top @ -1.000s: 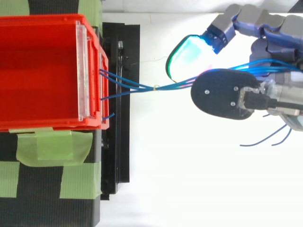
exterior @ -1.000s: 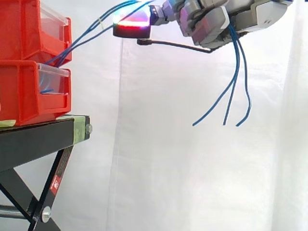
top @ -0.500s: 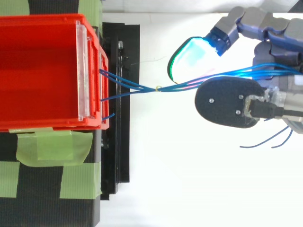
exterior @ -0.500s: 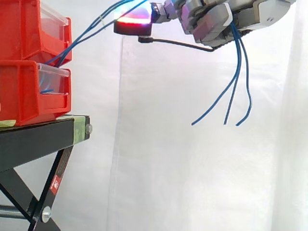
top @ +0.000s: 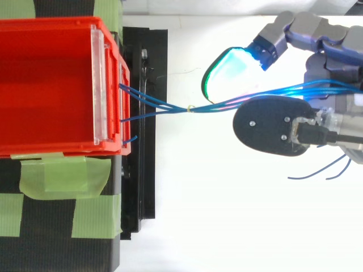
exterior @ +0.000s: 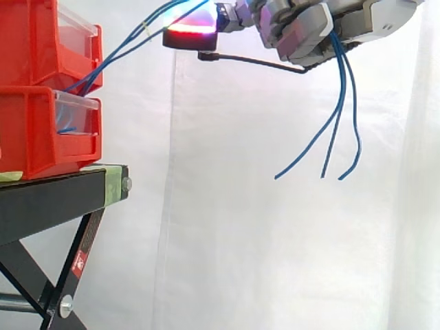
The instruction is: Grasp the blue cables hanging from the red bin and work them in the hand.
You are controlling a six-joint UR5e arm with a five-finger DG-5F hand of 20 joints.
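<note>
- Side view: the hand was up high, well out from the red bins, which sat stacked on the black worktop.
- The fingers were curled tight round the blue cables, so I'd call that a proper closed grip, not just a touch.
- The cables ran from the front of the lower bin, climbed at a slant to the hand, passed through the fist, and three loose ends dangled free below it.
- One red-glowing pad stuck out toward the bins, right beside the rising strands. My guess is it was steering them rather than clamping.
- The strands looked fairly straight between bin and hand, so I reckon the high hold was there to take up slack.
- Top view: the cables left the bin front as separate strands and met at a small pale tie.
- From there they ran as a bundle between a green-glowing pad and a black oval pad back, on into the hand.
- The loose ends poked out past the black pad on the near side.
- Green tape strapped the bin down, presumably so pulling wouldn't drag it.
</note>
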